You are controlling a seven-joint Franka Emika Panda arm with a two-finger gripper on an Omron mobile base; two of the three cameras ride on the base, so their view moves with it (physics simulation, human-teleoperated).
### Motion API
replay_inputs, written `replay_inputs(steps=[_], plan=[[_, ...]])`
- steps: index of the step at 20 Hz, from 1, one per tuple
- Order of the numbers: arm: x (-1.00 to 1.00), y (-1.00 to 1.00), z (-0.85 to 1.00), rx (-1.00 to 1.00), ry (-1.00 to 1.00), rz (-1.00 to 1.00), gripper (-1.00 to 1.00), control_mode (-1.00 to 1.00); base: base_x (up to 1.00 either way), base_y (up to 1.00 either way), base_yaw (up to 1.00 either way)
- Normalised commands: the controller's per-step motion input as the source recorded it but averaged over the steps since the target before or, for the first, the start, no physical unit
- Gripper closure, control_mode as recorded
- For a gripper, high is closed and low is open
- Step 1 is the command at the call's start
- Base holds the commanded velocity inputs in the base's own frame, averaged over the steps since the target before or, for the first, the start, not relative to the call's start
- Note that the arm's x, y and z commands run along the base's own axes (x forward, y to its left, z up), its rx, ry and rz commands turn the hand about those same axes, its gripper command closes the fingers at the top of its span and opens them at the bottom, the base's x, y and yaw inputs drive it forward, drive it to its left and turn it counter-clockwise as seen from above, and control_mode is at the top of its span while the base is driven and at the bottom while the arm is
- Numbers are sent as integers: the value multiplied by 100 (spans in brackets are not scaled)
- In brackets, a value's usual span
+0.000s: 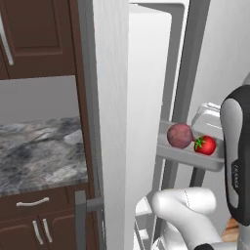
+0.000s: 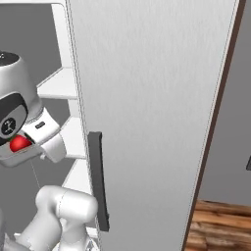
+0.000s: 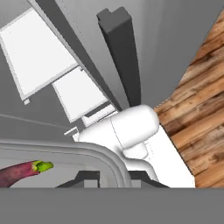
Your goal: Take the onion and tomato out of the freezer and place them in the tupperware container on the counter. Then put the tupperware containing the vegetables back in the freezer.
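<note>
left base view: onion (image 1: 179,135) and tomato (image 1: 205,145) touching in the held tupperware, near its front edge; counter (image 1: 39,146) left.
right base view: tomato again.
hand view: gripper (image 3: 109,177) over the tupperware rim, opening cannot be told.
step: carrying the filled tupperware back; next, move it into the freezer.

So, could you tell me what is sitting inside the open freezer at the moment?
In the tupperware that the gripper holds, not in the freezer, sit the onion and, beside it, the tomato. The robot's arm covers the tupperware's right end, so anything further along cannot be seen.
</note>
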Motion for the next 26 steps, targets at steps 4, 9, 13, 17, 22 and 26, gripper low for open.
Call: replay_inputs(steps=[4,9,13,17,22,26], plan=[[0,0,9,5,-5,-31,100,-100,0,0,0],[0,2,2,5,-8,-45,100,-100,0,0,0],[9,28,5,4,-8,-51,100,-100,0,0,0],[26,41,24,8,-15,-45,100,-100,0,0,0],[49,21,25,14,-12,-33,100,-100,0,0,0],[38,1,20,15,-9,-19,100,-100,0,0,0]])
